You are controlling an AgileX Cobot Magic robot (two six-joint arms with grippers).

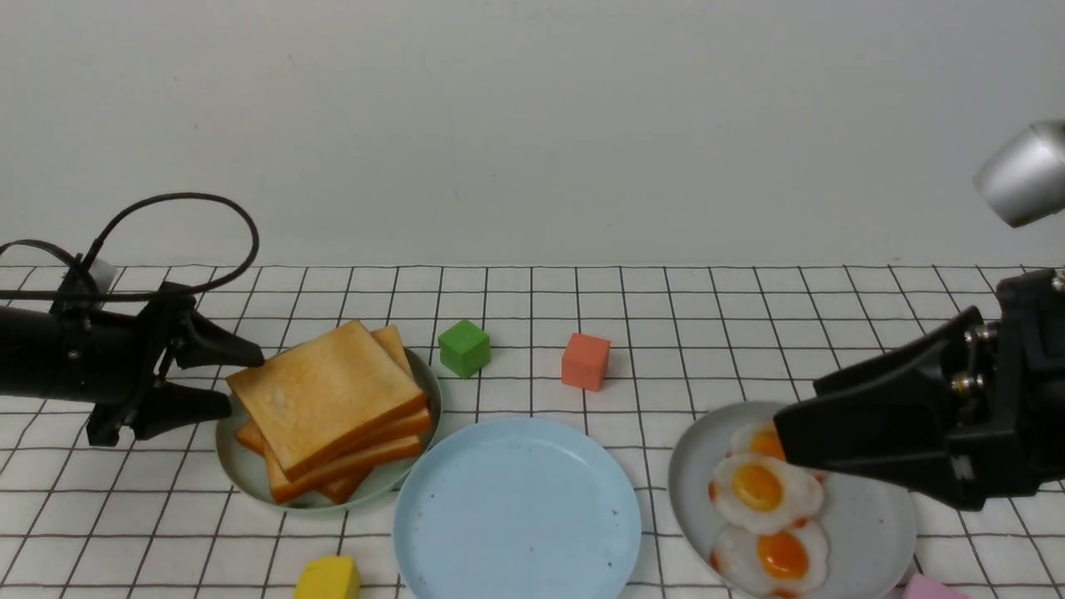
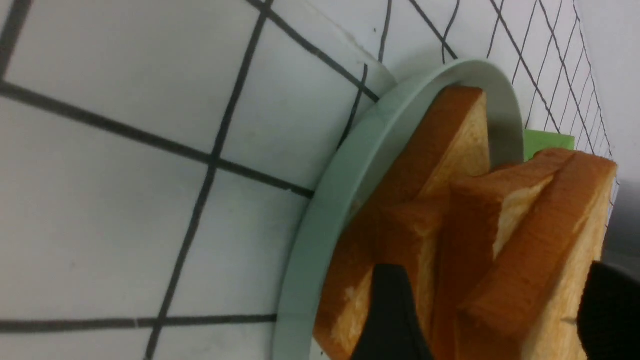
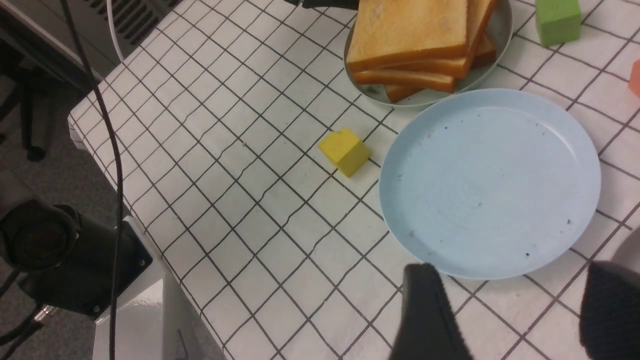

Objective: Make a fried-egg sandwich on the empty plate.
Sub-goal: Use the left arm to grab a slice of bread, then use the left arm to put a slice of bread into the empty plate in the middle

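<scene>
While the left claw is spread wide, the toast pile sits just right of it; right claw spread too.

Toast stack is lying on green plate. Eggs are sitting on grey plate. Green cube, orange cube, yellow block are resting on gridded cloth.

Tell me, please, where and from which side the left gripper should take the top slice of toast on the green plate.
Probably by its thick crust edge, from the robot's left. The top slice lies flat and overhangs the stack toward the left gripper, which is open at that edge, level with it. One finger could go above and one below. The green plate has a low rim, so it should not block.
</scene>
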